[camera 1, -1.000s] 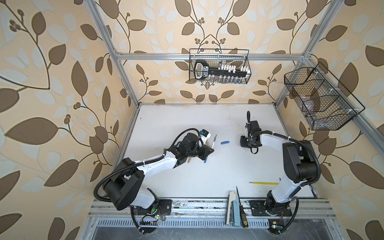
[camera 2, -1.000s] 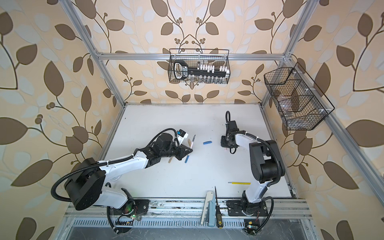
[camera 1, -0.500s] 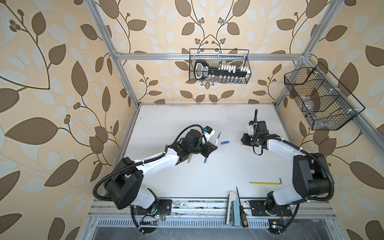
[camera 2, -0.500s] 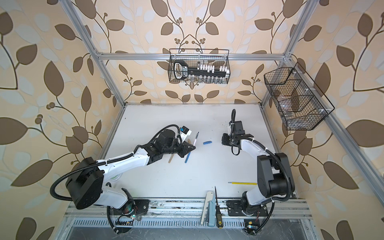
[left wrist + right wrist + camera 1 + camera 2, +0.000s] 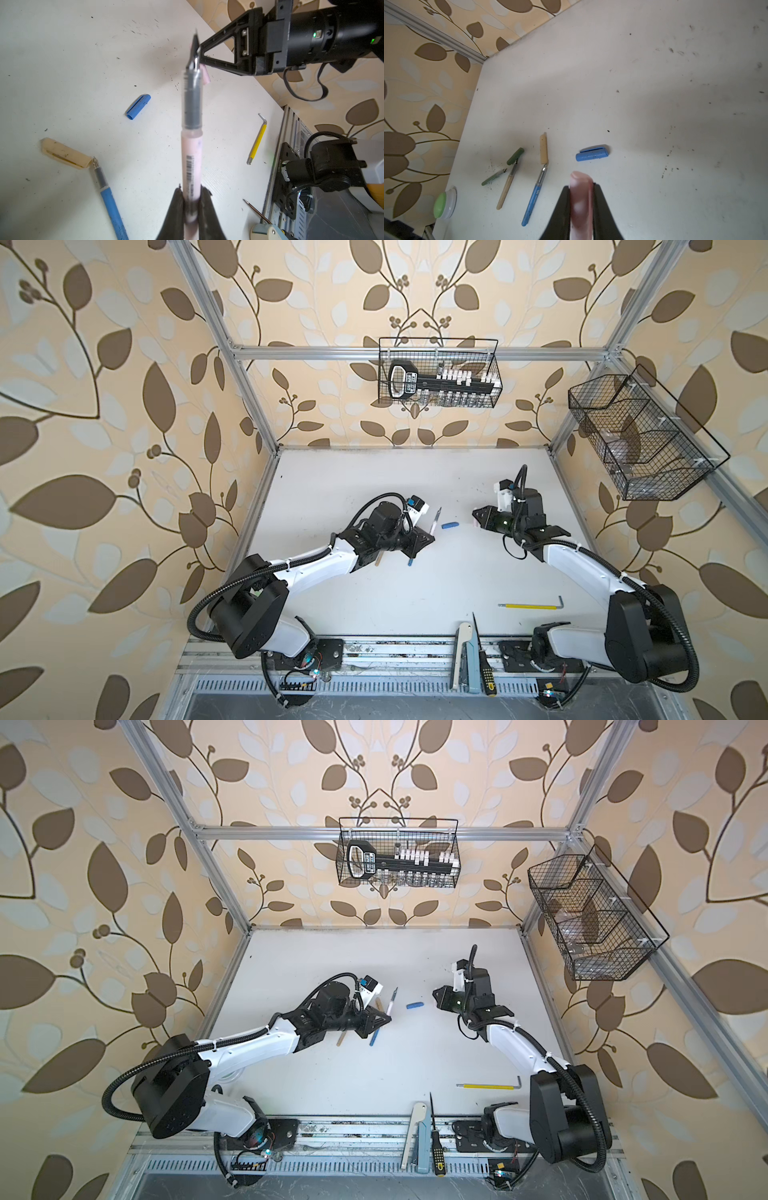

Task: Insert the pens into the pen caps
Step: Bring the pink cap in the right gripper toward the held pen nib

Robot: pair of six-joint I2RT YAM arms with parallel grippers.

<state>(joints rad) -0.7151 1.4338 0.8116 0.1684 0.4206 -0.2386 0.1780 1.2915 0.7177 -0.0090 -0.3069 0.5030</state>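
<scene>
Clenching the pale pink plastic cap (image 5: 579, 180), the right gripper (image 5: 477, 517) is swinging to 9 o'clock, facing the left gripper (image 5: 191, 193) grasping the pale pink pen (image 5: 191, 149); insertion is nearing.

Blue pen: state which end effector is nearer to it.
Left. The left end effector hangs close by the blue pen; the right end effector sits farther off, beyond the blue cap.

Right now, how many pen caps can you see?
4: the pink cap in the right gripper; the blue cap, tan cap and green cap lie on the table.
</scene>
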